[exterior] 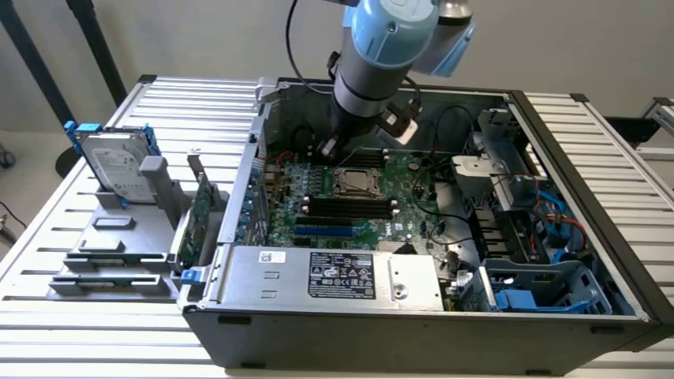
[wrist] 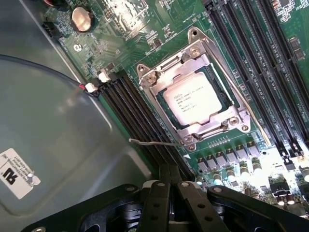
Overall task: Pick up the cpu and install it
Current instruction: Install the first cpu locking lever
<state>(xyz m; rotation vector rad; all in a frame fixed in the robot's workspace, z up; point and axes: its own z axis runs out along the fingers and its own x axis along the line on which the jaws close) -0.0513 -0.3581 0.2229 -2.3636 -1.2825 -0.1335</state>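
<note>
Sitting on the slatted counter point(exterior: 63, 332) is a big open computer case point(exterior: 421, 339). The arm point(exterior: 368, 71) reaches down into it, over the green board point(exterior: 406, 170). The cpu point(wrist: 195, 99) lies flat in its metal socket frame point(wrist: 159, 79), close by the jaws. The jaws are closed together and hold nothing.

We've got bright, even light in the exterior view: the slatted surface point(exterior: 95, 316) nearly washes out white, while the inside of the computer case point(exterior: 421, 332) sits in shade. In the wrist view, glare blooms on the motherboard point(wrist: 270, 159), and the cpu point(wrist: 193, 99) lid shines pale.
</note>
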